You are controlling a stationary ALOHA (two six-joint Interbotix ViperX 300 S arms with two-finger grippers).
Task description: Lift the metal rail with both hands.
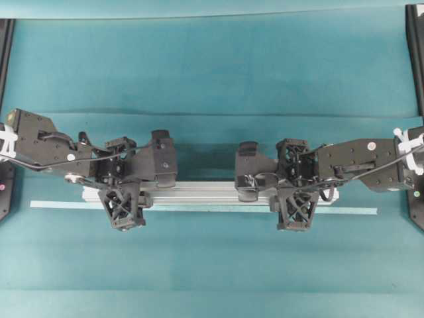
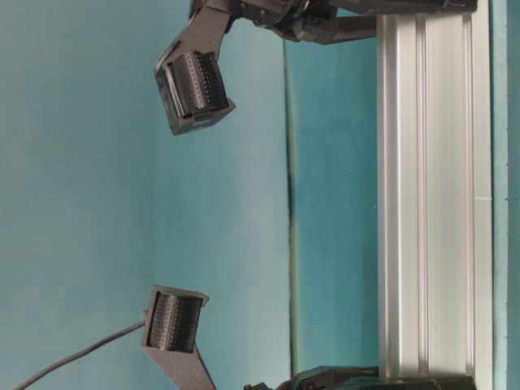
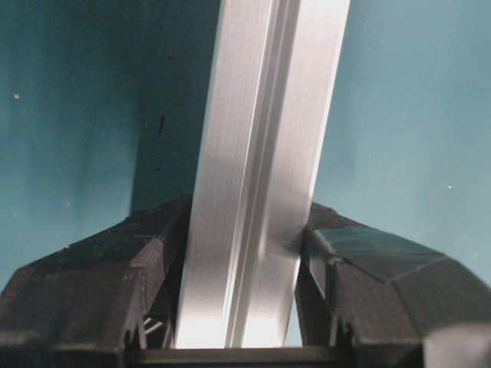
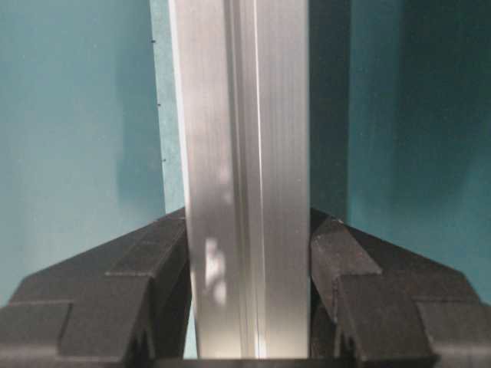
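Note:
The metal rail (image 1: 199,192) is a silvery grooved bar lying left to right across the middle of the teal cloth. My left gripper (image 1: 129,193) is shut on it near its left end. In the left wrist view, the black fingers (image 3: 153,261) press both sides of the rail (image 3: 261,153). My right gripper (image 1: 295,192) is shut on it near its right end, and the right wrist view shows the rail (image 4: 245,138) squeezed between both pads (image 4: 341,261). A dark shadow offset beside the rail shows it hanging a little above the cloth.
A thin pale flat strip (image 1: 351,211) lies on the cloth just in front of the rail and reaches past both its ends. Black frame posts (image 1: 416,53) stand at the left and right edges. The table-level view shows the rail (image 2: 431,203) from the side.

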